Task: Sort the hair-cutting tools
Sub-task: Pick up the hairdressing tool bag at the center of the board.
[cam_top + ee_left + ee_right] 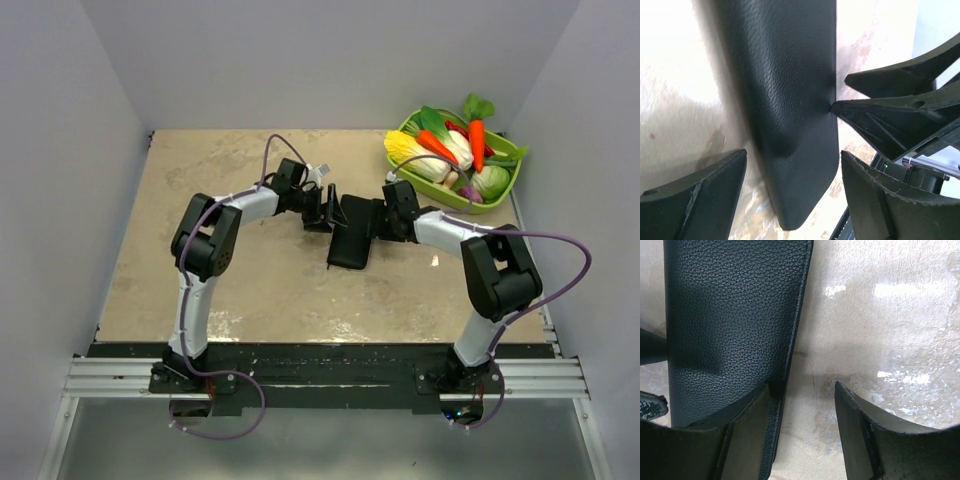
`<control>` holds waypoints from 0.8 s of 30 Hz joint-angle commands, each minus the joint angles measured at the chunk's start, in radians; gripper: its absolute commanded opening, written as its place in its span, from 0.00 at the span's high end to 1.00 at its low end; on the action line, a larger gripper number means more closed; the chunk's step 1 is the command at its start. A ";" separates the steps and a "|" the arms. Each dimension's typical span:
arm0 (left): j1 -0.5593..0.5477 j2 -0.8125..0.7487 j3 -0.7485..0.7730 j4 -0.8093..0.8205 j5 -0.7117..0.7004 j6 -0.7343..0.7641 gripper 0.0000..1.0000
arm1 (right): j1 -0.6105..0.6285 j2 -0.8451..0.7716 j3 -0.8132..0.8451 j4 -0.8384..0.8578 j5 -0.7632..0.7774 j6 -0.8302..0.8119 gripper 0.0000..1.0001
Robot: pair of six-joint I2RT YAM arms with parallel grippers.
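Case at table centre, flanked by two end effectors.
Black folding case lies flat. At its 9 o'clock, left end effector stands over it, jaws wide, gripping nothing. At 3 o'clock, right end effector, jaws apart, one fingertip against the case edge. Location of combs and scissors cannot be told. At far 1 o'clock, vegetable basket.

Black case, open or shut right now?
Looks shut: the black case lies flat, and both wrist views show only its grained outer cover, with no contents visible.
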 commanded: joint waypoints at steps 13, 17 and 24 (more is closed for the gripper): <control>-0.067 0.242 0.160 -0.064 -0.052 0.017 0.18 | -0.084 -0.034 -0.094 0.000 0.010 -0.018 0.43; -0.096 0.265 0.170 -0.060 -0.036 0.007 0.19 | -0.093 -0.043 -0.102 0.002 0.006 -0.018 0.43; -0.133 0.285 0.172 -0.020 0.020 -0.027 0.26 | -0.102 -0.052 -0.124 0.010 0.015 -0.018 0.43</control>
